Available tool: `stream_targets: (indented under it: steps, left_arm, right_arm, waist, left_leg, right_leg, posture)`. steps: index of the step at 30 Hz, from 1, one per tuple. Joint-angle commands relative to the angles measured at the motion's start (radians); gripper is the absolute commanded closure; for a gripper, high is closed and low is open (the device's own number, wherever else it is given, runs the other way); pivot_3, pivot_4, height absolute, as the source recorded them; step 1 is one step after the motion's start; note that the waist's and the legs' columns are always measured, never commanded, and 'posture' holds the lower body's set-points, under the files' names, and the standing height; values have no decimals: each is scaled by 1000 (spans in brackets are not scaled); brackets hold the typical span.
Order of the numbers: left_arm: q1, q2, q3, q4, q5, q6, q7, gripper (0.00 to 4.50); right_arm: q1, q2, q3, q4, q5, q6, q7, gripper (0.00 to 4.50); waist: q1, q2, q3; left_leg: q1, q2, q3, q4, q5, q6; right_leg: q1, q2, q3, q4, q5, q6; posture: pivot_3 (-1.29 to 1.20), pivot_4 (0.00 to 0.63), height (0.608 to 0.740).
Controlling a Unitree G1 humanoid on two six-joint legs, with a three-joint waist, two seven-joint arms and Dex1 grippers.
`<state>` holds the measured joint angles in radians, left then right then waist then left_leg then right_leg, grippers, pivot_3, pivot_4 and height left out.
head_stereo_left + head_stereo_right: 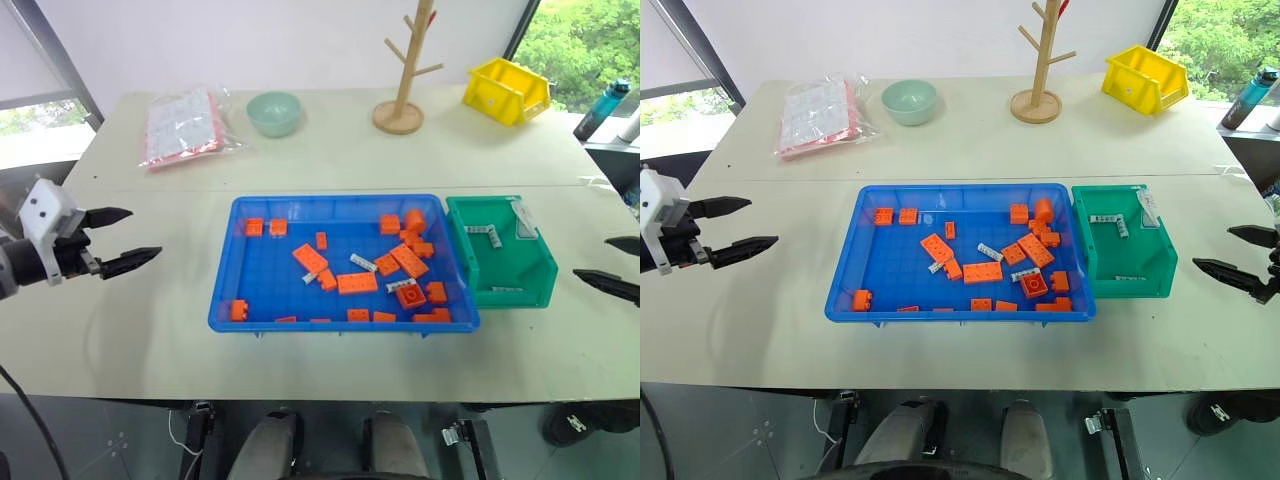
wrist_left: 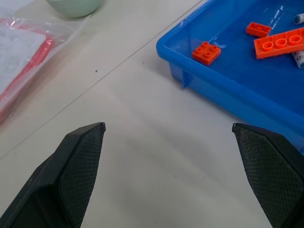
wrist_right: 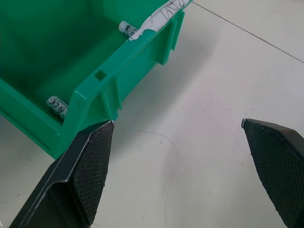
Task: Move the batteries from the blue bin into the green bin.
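Observation:
The blue bin (image 1: 222,290) lies mid-table and holds several orange bricks (image 1: 357,283) plus three batteries (image 1: 363,262), small silver-white cylinders among them. Touching its right side stands the green bin (image 1: 546,262), with three batteries (image 1: 482,230) inside, one of them by the near wall (image 3: 57,105). My left gripper (image 1: 142,234) hovers open and empty over bare table left of the blue bin (image 2: 223,90). My right gripper (image 1: 591,259) is open and empty just right of the green bin (image 3: 57,42).
At the back of the table are a yellow bin (image 1: 506,90), a wooden mug tree (image 1: 403,80), a pale green bowl (image 1: 274,112) and a clear bag of parts (image 1: 182,126). A teal water bottle (image 1: 600,108) stands off the right edge.

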<state>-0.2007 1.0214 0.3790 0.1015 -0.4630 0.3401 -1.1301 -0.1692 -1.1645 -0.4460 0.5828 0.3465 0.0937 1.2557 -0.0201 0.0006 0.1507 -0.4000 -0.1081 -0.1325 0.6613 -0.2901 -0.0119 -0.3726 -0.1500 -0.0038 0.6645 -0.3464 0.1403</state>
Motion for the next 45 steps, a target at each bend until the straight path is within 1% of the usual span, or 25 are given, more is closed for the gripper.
stream_targets:
  steps: [1,3,6,10,14,17,19,23,26,29,32,35,39,42,45]
  left_arm:
    - [-11,9,45,-29,-31,12,-3,0]
    - [-16,9,33,-30,-27,31,15,0]
    - [-22,-4,14,-31,-6,12,29,0]
    - [-13,-22,21,-54,-36,41,27,0]
    - [7,-34,14,-70,-33,33,14,0]
    - [-1,-35,7,-90,-55,48,-7,0]
    - [-11,-33,3,-113,-78,76,-19,0]
    - [-16,-23,-10,-187,-127,133,-50,0]
    - [-19,-19,-26,-253,-163,176,-70,0]
    - [-19,-12,-36,-315,-207,218,-95,0]
    - [-22,-5,-63,-352,-214,227,-117,0]
    - [-30,-4,-102,-374,-209,224,-133,0]
    - [-49,-7,-149,-393,-203,218,-146,0]
    - [-76,-16,-178,-395,-200,219,-137,0]
    - [-95,-25,-201,-393,-192,216,-129,0]
  right_arm:
    - [-20,-14,-12,16,-1,-22,3,68]
    - [-25,-15,-12,25,-4,-26,2,68]
    - [-37,-19,-5,41,-15,-35,0,68]
    - [-67,-37,10,53,-25,-1,2,68]
    - [-60,-47,14,21,-35,4,-12,68]
    - [-78,-44,16,-30,-16,49,-27,68]
    - [-113,-35,23,-92,2,113,-59,68]
    - [-196,-16,71,-303,66,339,-113,68]
    - [-270,20,149,-548,152,551,-172,68]
    - [-362,89,253,-742,211,714,-245,68]
    - [-472,202,398,-823,181,815,-344,68]
    - [-547,348,527,-836,147,869,-428,68]
    - [-589,490,678,-811,77,906,-506,68]
    - [-602,587,746,-787,51,941,-549,68]
    - [-609,673,774,-749,31,964,-589,68]
  waist:
    - [0,0,0]
    - [0,0,0]
    - [0,0,0]
    - [0,0,0]
    - [0,0,0]
    - [0,0,0]
    - [0,1,0]
    - [-5,1,1]
    - [-3,1,1]
    - [-1,1,1]
    - [0,1,1]
    - [4,0,1]
    - [3,0,1]
    - [-2,0,1]
    - [-9,0,1]
  left_leg:
    - [0,0,0,0,0,0]
    - [0,0,0,0,0,0]
    - [0,0,0,0,0,0]
    - [0,0,0,0,0,0]
    - [0,0,0,0,0,0]
    - [0,0,0,0,0,0]
    - [0,0,0,0,0,0]
    - [-1,1,1,0,0,0]
    - [-1,1,0,0,0,0]
    - [-3,2,0,1,0,0]
    - [-6,1,-1,2,0,0]
    - [-6,1,-1,3,0,0]
    - [-8,0,-3,3,0,0]
    - [-9,-1,-3,3,0,0]
    - [-9,0,-3,3,0,-1]
  right_leg:
    - [0,0,0,0,0,0]
    - [0,0,0,0,0,0]
    - [0,0,0,0,0,0]
    - [0,0,0,0,0,0]
    - [0,0,0,0,0,0]
    - [0,0,0,0,0,0]
    - [0,0,0,0,0,0]
    - [-1,0,0,0,0,0]
    - [-1,0,0,0,0,0]
    - [-2,0,0,0,0,0]
    - [-4,0,0,0,0,0]
    - [-5,0,0,1,0,0]
    - [-7,0,0,2,0,0]
    - [-9,0,0,4,0,0]
    - [-10,0,0,6,0,0]
  posture:
    - [0,150,726]
    - [0,150,726]
    - [0,150,726]
    - [0,150,726]
    - [0,150,726]
    - [0,150,726]
    - [0,150,726]
    - [0,150,726]
    - [0,150,726]
    - [0,150,726]
    - [0,150,726]
    - [0,150,726]
    - [0,150,726]
    - [0,150,726]
    - [0,150,726]
